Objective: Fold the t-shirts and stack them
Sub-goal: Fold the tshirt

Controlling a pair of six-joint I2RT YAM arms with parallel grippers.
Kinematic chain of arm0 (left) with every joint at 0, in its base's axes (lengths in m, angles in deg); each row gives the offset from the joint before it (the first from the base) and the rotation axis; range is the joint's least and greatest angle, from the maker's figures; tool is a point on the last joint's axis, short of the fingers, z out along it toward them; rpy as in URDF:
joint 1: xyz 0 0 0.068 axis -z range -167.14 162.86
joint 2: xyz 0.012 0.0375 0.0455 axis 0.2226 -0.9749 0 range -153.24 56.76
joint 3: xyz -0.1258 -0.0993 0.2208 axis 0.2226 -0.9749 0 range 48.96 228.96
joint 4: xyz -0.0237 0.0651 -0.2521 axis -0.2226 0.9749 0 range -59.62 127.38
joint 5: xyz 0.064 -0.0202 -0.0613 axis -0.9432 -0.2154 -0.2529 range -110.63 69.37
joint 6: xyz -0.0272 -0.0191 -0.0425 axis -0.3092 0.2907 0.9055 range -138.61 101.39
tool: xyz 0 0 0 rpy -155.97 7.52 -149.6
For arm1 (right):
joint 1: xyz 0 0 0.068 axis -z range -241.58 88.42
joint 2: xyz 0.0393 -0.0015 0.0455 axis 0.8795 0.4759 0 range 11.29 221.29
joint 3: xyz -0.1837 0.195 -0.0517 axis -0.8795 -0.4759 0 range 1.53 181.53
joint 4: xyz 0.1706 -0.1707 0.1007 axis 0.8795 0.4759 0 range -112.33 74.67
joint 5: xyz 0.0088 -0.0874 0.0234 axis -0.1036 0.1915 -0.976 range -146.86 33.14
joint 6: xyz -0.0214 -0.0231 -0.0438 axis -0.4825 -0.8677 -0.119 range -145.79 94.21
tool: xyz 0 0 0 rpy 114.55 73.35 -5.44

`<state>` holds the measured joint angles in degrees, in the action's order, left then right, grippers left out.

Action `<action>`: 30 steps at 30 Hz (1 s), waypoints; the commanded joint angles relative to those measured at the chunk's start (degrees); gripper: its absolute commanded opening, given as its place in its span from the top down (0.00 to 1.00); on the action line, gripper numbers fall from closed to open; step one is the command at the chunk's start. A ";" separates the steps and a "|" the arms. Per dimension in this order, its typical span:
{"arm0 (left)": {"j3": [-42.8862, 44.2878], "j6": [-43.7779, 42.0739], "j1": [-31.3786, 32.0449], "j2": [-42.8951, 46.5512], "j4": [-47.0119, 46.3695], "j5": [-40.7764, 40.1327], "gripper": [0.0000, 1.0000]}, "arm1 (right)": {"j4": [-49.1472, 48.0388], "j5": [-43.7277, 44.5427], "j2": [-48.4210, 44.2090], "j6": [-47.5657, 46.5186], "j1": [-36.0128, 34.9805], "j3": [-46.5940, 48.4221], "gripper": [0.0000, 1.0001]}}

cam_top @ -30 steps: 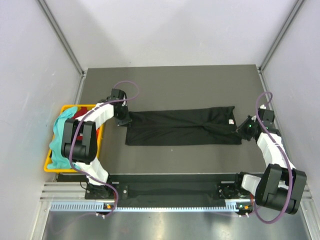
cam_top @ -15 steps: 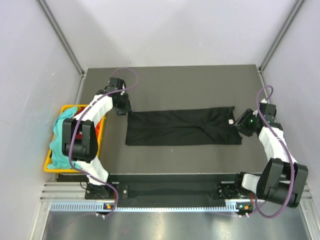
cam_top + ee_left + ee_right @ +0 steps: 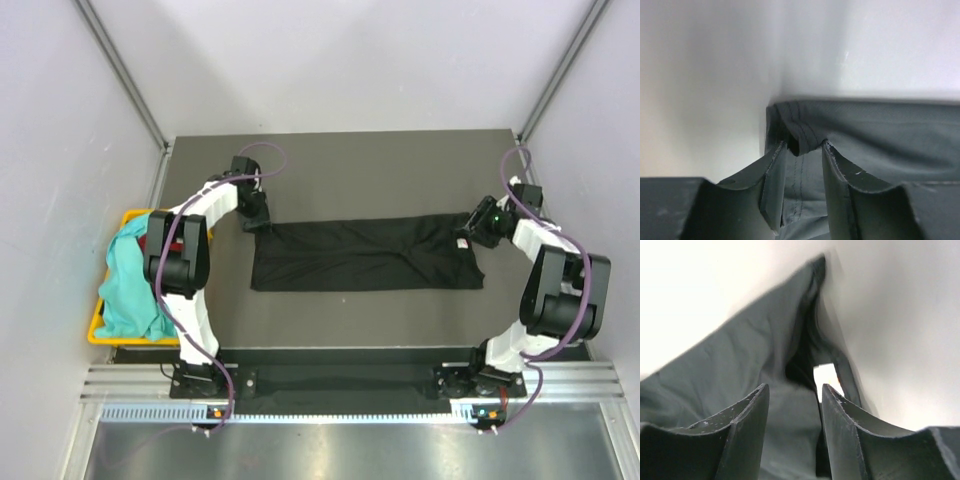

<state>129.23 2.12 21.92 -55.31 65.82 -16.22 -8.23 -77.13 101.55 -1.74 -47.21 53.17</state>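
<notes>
Soft matt cloth, stitched hem: black t-shirt (image 3: pixel 365 255). Smooth matt top: table (image 3: pixel 350 170). Glossy plastic: yellow basket (image 3: pixel 94 332). Scuffed matt dark: left gripper (image 3: pixel 804 145) fingers (image 3: pixel 840 175).

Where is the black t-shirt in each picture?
Top external: the black cloth t-shirt lies as a long strip across the middle of the grey table.
Left wrist: its stitched hem is at the centre, with cloth spreading right.
Right wrist: the shirt rises across the left and centre.
Shared landmark: the small white neck label, at the strip's right end from above, mid-picture for the right wrist; the left wrist lacks it.
</notes>
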 commanded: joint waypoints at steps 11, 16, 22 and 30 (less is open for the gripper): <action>8.06 -2.10 0.08 -4.29 -1.52 0.61 0.96 | -12.87 -6.00 10.11 0.47 -0.57 5.76 0.59; 8.67 -2.01 0.08 -4.91 -1.34 -0.36 1.00 | -13.76 -6.45 11.25 0.56 -0.49 5.67 0.63; 9.12 -1.05 -0.01 -5.26 -0.90 -3.61 1.00 | -16.65 -5.13 12.31 0.73 -0.40 5.67 1.00; 9.55 -0.43 -0.09 -5.44 -1.60 -8.01 1.00 | -27.19 -2.23 10.03 4.86 1.10 -1.00 1.00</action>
<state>136.36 1.35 21.92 -60.16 65.14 -21.66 -28.51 -81.35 113.39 1.45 -46.75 54.61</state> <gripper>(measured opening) 0.012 0.011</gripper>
